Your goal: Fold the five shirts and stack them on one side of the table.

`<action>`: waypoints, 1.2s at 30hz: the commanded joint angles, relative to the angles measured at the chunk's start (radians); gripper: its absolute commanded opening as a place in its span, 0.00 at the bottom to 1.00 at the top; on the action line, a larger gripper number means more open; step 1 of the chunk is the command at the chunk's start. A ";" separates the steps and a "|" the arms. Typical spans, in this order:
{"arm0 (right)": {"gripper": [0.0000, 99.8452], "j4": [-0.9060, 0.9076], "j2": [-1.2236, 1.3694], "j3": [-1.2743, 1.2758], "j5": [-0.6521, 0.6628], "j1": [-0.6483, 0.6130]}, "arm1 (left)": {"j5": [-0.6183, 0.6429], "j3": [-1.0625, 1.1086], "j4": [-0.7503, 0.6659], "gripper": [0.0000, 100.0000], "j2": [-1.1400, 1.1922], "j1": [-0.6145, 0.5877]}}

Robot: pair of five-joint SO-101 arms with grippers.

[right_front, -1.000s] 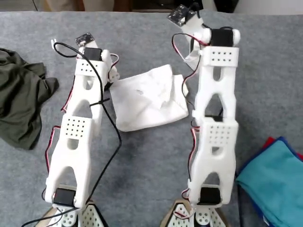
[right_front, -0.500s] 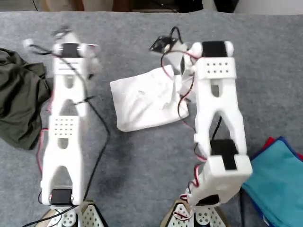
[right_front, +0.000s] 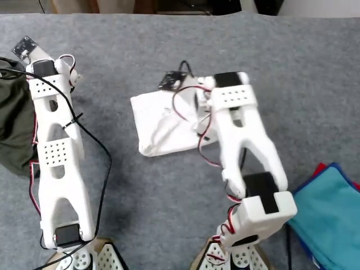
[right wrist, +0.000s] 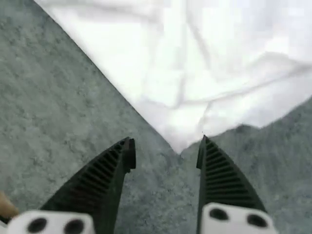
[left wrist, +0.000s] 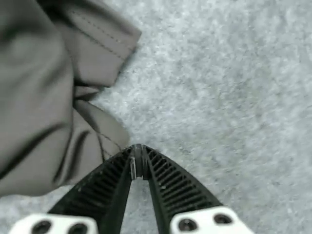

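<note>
The left arm had swung out to the left and the right arm had swung in over the middle. That left the left gripper shut tight on nothing at the edge of the crumpled dark green shirt on the left. The right gripper hung wide open over a corner of the white shirt, mid-table. The white shirt looked folded, so the next job was probably to pinch that corner and soon let go, tidying the shirt where it lay. The left gripper would have to open before it could grab the dark one.

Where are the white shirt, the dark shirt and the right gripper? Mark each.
white shirt (right_front: 157, 121), high view, flat middle of the cloth.
dark shirt (left wrist: 44, 73), left wrist view, its crumpled body.
right gripper (right wrist: 166, 141), right wrist view, midway between its open fingertips.
</note>
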 commanded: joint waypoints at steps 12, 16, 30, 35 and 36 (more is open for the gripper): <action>0.22 -0.178 0.025 0.025 -0.061 -0.082 | 0.008 -0.046 -0.020 0.02 -0.018 -0.005; 0.18 -0.213 0.059 0.021 -0.077 -0.054 | 0.008 -0.046 -0.020 0.02 -0.018 -0.003; 0.00 -0.213 0.042 0.054 0.025 0.081 | 0.006 -0.046 -0.020 0.02 -0.018 -0.003; 0.00 -0.212 0.019 0.110 0.141 0.131 | 0.006 -0.046 -0.020 0.02 -0.018 -0.003; 0.00 -0.215 0.005 0.122 0.169 0.143 | 0.006 -0.046 -0.020 0.02 -0.018 -0.003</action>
